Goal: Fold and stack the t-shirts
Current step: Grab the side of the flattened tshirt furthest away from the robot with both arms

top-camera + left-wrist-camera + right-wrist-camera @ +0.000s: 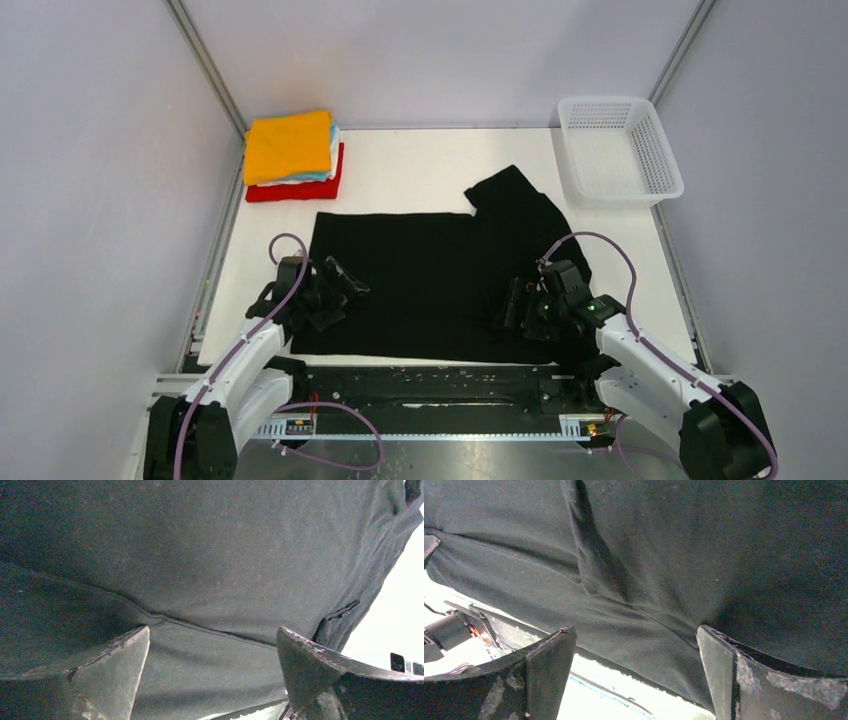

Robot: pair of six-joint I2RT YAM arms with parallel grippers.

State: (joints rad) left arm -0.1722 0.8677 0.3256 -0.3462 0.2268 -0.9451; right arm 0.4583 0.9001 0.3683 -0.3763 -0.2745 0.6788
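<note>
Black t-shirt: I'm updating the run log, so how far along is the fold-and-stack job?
Done: a folded stack sits far left, orange t-shirt on top, red t-shirt lowest. In hand: the black t-shirt lies spread out, left gripper and right gripper open over its near hem. Left: folding it and adding it to the stack.

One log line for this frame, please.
black t-shirt: spread out | left gripper: open, low over shirt | right gripper: open, low over shirt | folded stack: far-left corner
</note>
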